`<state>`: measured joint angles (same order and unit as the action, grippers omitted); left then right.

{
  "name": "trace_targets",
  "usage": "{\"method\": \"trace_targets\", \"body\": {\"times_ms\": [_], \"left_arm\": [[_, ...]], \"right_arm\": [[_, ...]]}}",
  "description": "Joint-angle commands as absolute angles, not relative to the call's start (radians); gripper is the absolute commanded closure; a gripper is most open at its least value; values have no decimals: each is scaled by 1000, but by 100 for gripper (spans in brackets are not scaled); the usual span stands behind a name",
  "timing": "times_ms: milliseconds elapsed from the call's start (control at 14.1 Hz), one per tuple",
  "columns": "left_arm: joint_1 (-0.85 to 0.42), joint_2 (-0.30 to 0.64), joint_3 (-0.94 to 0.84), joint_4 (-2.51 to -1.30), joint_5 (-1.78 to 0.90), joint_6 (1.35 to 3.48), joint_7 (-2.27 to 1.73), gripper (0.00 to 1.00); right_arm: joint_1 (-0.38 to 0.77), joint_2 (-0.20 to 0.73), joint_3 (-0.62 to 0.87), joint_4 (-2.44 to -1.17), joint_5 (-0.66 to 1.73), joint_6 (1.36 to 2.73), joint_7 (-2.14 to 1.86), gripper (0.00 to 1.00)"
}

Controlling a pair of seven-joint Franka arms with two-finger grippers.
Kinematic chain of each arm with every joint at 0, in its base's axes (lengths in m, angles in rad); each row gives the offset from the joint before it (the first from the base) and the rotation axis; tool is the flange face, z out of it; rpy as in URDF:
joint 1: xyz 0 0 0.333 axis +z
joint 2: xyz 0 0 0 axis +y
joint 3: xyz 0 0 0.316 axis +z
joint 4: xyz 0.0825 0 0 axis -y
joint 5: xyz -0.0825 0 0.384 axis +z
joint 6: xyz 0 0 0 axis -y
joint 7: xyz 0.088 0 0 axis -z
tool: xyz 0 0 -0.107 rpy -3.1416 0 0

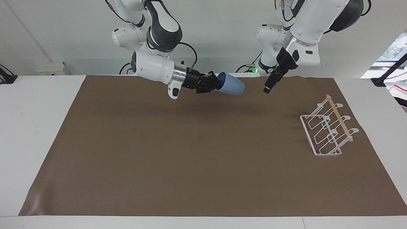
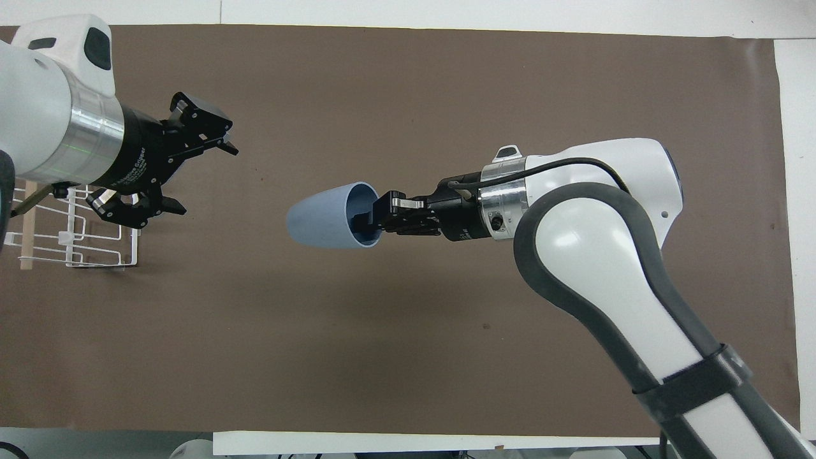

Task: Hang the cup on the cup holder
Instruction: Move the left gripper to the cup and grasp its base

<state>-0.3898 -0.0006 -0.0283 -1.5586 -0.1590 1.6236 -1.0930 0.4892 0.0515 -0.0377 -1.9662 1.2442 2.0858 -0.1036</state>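
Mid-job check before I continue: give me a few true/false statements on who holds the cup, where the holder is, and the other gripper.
1. The right gripper holds the cup by its rim, above the brown mat. True.
2. The cup hangs on the cup holder. False: the holder has no cup on it.
3. The left gripper is open. True.
4. The cup holder stands toward the right arm's end. False: the left arm's end.
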Motion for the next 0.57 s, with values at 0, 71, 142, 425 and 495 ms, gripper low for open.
{"method": "trace_targets", "body": {"times_ms": [0, 71, 142, 425, 495], "left_arm": [[-408, -15, -11, -1574, -175, 1640, -1051, 0], [-408, -15, -11, -1574, -175, 1640, -1051, 0], [-408, -15, -11, -1572, -175, 1640, -1064, 0], [-469, -41, -25, -1615, -178, 1647, -1442, 0], [-485, -46, -26, -1630, -182, 1651, -1521, 0]], "right_arm": [[488, 46, -40, -1974, 1270, 2086, -95, 100], [488, 48, -40, -1974, 1269, 2086, -95, 100], [488, 46, -38, -1974, 1270, 2086, -95, 100], [488, 46, -40, -1974, 1269, 2086, -95, 100], [488, 46, -40, -1974, 1269, 2086, -95, 100]]}}
